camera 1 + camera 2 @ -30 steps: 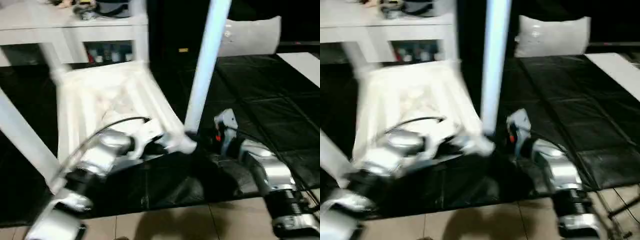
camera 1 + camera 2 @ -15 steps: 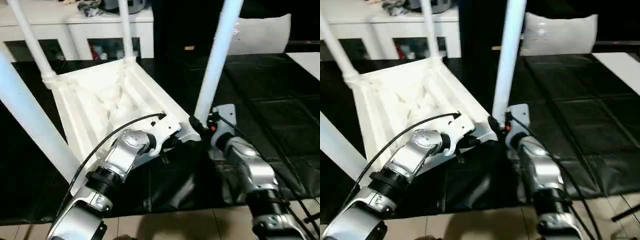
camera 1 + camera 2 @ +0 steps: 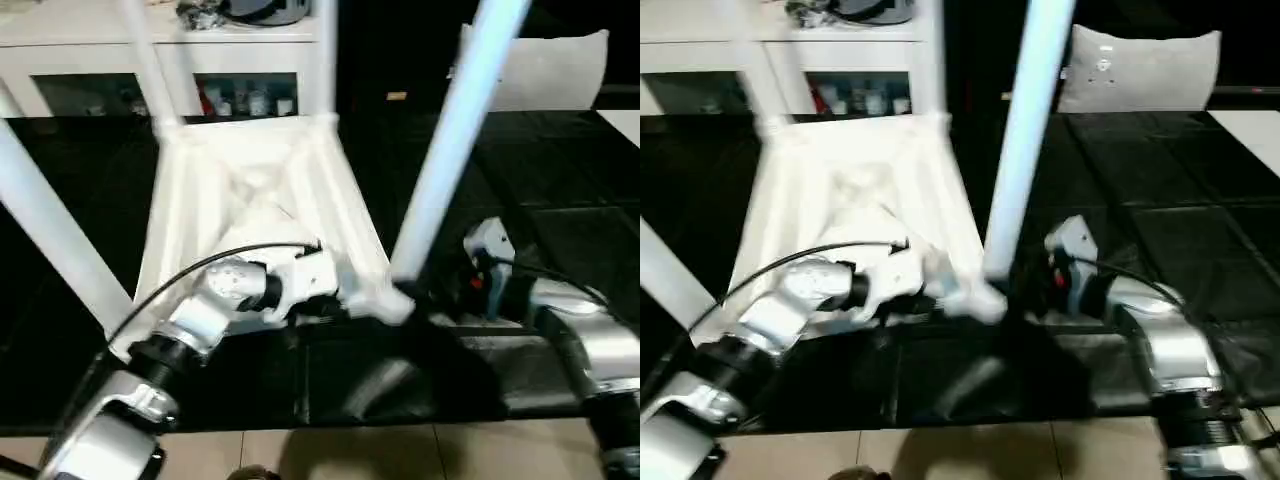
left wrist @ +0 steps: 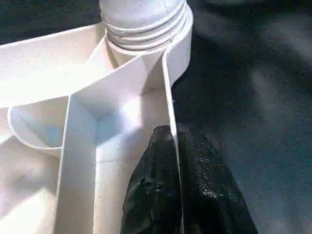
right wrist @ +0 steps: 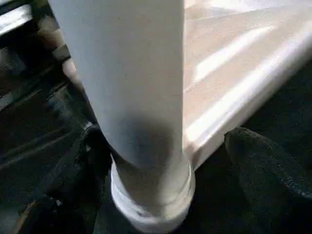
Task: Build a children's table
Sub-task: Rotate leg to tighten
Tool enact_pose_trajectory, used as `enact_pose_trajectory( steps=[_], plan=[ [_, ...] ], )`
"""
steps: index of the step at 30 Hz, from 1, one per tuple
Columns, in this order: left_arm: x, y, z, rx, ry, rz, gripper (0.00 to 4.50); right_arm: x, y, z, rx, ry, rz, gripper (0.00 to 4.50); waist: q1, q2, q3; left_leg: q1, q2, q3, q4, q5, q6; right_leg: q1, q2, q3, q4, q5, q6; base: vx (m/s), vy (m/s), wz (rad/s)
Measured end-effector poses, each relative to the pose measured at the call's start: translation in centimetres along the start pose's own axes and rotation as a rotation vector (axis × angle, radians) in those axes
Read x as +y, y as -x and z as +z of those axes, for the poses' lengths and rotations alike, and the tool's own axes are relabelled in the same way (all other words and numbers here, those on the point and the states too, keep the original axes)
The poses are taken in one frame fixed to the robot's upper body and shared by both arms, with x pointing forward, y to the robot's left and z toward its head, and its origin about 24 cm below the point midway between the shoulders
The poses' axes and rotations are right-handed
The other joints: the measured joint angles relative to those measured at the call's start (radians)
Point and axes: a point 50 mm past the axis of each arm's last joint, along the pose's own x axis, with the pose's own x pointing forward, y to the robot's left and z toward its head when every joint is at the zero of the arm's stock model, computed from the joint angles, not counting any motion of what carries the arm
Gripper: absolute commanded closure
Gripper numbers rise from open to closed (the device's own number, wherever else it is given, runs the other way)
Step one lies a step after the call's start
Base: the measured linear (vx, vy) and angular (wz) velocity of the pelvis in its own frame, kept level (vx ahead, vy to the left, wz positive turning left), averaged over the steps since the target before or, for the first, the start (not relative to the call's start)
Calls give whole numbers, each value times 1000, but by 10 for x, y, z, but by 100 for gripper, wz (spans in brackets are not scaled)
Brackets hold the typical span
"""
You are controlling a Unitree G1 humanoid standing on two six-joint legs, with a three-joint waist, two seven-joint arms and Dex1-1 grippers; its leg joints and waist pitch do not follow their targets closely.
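Left forearm (image 3: 205, 305): silver metallic shell, rounded joint housing, black ribbed collar nearer elbow, white wrist block. Thin black cable (image 3: 190, 270) loops over forearm to wrist.
Right forearm (image 3: 590, 335): silver shell, black ribbed collar, white wrist bracket (image 3: 487, 243) with small red mark; black cable along top.
Left fingers (image 4: 161, 195): black, coarse-textured, rounded tips.
Right fingers (image 5: 265, 161): black, same coarse texture.

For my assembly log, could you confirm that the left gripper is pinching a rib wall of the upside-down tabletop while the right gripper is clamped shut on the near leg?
Not quite. The right wrist view shows the right gripper open, its fingers standing apart on either side of the near leg. The left gripper does pinch the tabletop rib wall.
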Motion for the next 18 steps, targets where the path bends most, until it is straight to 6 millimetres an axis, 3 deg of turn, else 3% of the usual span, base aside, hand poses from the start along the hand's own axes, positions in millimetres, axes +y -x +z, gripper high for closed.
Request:
enact_pose_trajectory(
  steps=[2,3,7,9,18],
  plan=[
    [-1,3,-1,4,-19,-29,450,2,3,0,13,8,51,53,1,0,0,0,0,0,0,0,0,0,0,0,0,0,0,0,0,0],
    [-2,6,-2,9,-34,-52,450,4,3,-1,25,12,88,81,1,0,0,0,0,0,0,0,0,0,0,0,0,0,0,0,0,0],
    [-6,14,-5,19,-76,-139,450,11,1,-5,59,21,214,91,3,0,0,0,0,0,0,0,0,0,0,0,0,0,0,0,0,0],
    [-8,15,-5,19,-92,-170,450,14,-1,-6,65,20,259,118,5,0,0,0,0,1,1,0,0,0,0,0,0,0,0,0,0,0],
    [-11,15,-4,12,-126,-229,450,26,-11,-7,39,13,382,194,9,0,0,1,0,2,1,0,0,0,0,0,0,0,0,0,0,0]
  ],
)
